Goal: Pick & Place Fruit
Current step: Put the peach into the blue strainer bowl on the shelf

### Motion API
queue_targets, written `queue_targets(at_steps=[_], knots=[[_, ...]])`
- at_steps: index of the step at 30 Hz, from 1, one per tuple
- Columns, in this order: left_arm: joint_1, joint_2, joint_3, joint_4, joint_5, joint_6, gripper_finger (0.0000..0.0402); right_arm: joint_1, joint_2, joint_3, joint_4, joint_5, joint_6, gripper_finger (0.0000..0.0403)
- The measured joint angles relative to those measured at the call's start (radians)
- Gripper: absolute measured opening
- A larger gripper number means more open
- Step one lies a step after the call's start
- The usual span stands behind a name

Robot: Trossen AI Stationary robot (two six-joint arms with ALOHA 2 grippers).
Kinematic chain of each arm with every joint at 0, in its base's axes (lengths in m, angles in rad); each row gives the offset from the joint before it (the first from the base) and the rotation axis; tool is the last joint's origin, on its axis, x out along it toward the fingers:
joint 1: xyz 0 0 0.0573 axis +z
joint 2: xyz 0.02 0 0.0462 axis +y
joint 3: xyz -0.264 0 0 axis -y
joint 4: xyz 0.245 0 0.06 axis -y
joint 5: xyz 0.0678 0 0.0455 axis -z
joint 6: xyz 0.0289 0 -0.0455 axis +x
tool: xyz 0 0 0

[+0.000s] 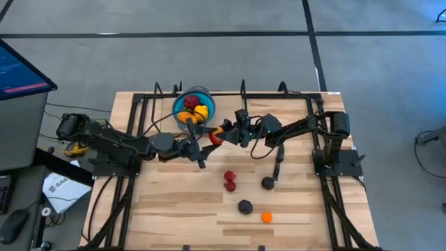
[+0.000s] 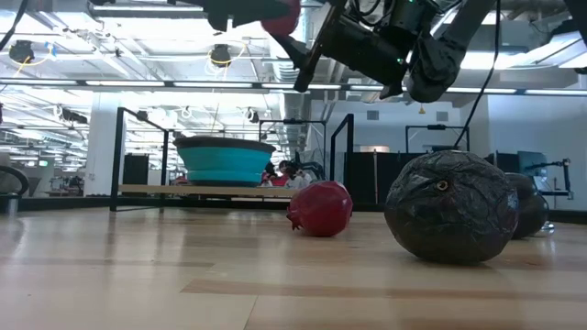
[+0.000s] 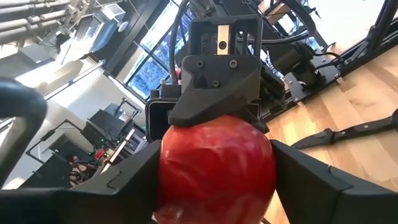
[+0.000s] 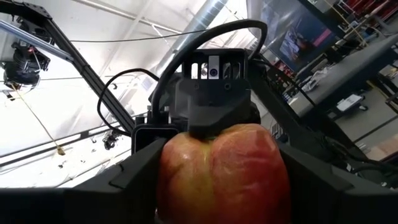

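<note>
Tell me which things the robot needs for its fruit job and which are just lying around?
For the job:
- round red apple, gripped between the left fingers and the right fingers
- two small red fruits, dark round fruit, dark purple fruit, small orange fruit
- round blue bowl with grey rim, holding fruit

Just lying about:
- slim black knife
- computer mouse, off the table
</note>
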Motion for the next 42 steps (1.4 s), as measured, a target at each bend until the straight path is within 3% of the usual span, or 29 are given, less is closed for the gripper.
queue_targets(at_steps=[4,7,11,17,23,30,36,39,42], knots=[[-0.004,0.000,0.000,-0.006,0.019,-0.005,0.0246,0.000,-0.002,0.002,-0.032,-0.024,-0.030,0.0283],[-0.008,0.001,0.000,-0.007,0.028,-0.017,0.0248,-0.013,-0.002,0.002,-0.071,-0.112,-0.083,0.0297],[-0.016,0.001,0.000,-0.022,0.014,-0.089,0.0253,-0.044,-0.002,0.002,-0.137,-0.228,-0.089,0.0310],[-0.045,0.001,0.000,-0.149,0.018,-0.241,0.0249,-0.037,-0.001,0.001,-0.261,-0.317,-0.109,0.0316],[-0.081,-0.007,-0.001,-0.226,0.033,-0.312,0.0255,0.005,-0.025,0.001,-0.527,-0.350,-0.209,0.0317],[-0.098,-0.093,0.002,-0.331,0.200,-0.430,0.0253,0.040,-0.104,0.000,-0.877,-0.347,-0.347,0.0317],[-0.073,-0.214,0.001,-0.527,0.179,-0.588,0.0255,0.079,-0.268,0.000,-1.274,-0.245,-0.503,0.0317],[0.000,-0.245,0.001,-0.607,0.115,-0.656,0.0254,0.097,-0.355,0.000,-1.447,-0.130,-0.585,0.0317],[0.124,-0.248,0.001,-0.644,0.115,-0.761,0.0255,0.116,-0.432,0.000,-1.595,0.062,-0.640,0.0316]])
